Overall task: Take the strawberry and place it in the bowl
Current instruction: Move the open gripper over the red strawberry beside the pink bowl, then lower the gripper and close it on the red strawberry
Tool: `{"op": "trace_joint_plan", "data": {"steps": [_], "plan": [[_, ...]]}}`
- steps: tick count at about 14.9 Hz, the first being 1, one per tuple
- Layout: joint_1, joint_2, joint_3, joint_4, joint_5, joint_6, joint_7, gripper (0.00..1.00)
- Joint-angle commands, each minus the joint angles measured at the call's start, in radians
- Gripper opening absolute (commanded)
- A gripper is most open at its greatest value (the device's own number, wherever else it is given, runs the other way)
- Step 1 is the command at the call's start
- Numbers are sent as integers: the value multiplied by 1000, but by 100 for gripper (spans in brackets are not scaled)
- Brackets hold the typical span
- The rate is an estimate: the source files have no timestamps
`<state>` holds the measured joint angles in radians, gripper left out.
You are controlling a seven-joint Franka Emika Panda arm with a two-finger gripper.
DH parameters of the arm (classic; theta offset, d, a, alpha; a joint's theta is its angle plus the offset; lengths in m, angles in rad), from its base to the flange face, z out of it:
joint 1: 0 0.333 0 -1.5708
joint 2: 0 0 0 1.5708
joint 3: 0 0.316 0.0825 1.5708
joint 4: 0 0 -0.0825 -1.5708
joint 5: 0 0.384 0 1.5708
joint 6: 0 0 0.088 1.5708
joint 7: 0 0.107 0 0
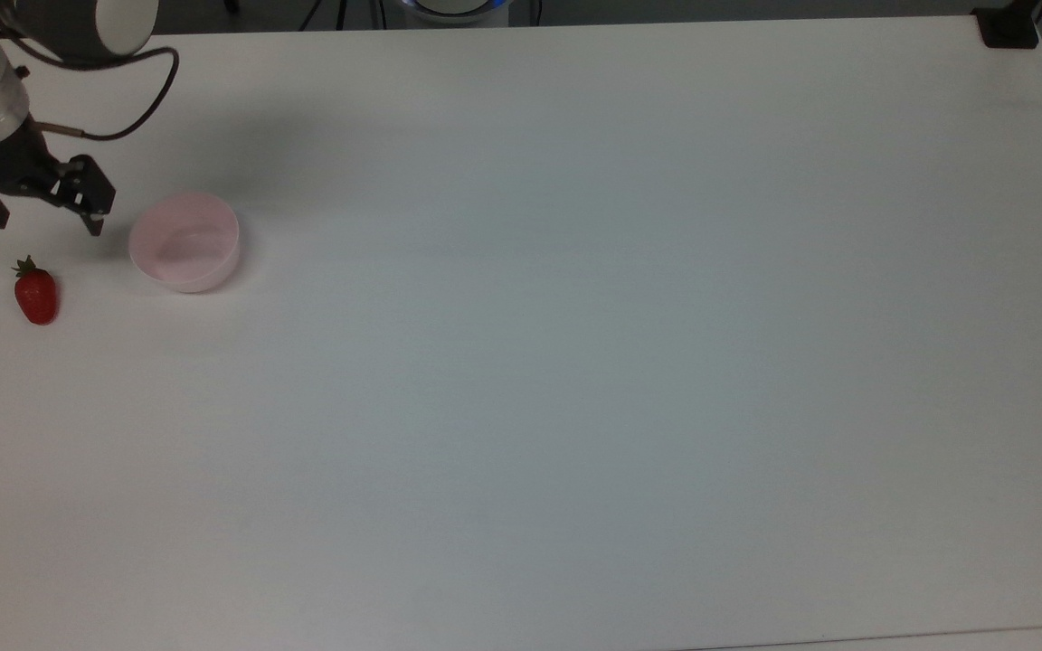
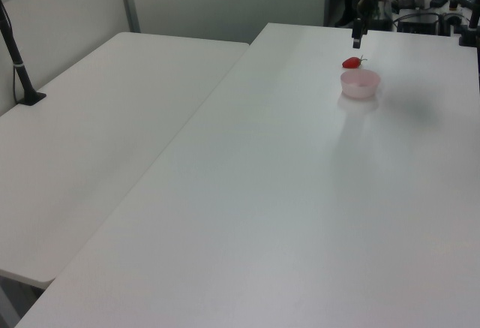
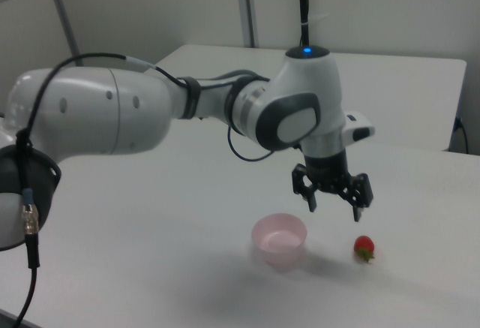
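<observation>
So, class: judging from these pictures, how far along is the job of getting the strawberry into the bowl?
Nothing is finished yet. The strawberry lies on the table, apart from the bowl, which holds nothing. In hand: the gripper hangs open above the table between the two, holding nothing. Left: lowering onto the strawberry, grasping it, carrying it over and dropping it in.

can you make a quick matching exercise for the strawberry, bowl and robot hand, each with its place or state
Things:
1. strawberry
2. bowl
3. hand

States:
A. in the air, fingers open, holding nothing
B. upright on the table, empty
C. lying on the table outside the bowl, near the top view's left edge

Pairs: 1-C, 2-B, 3-A
</observation>
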<state>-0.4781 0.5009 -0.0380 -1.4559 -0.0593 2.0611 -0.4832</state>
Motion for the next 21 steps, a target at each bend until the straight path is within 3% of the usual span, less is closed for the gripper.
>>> {"op": "trace_joint_plan", "data": {"steps": [1, 13, 15, 17, 21], "plan": [[-23, 66, 3, 22, 19, 91, -15, 100], [-59, 186, 1, 20, 19, 272, -11, 70], [-59, 195, 3, 20, 19, 287, 24, 63], [-57, 202, 7, 20, 21, 300, 69, 62], [-50, 199, 16, 20, 26, 298, 77, 36]]}}
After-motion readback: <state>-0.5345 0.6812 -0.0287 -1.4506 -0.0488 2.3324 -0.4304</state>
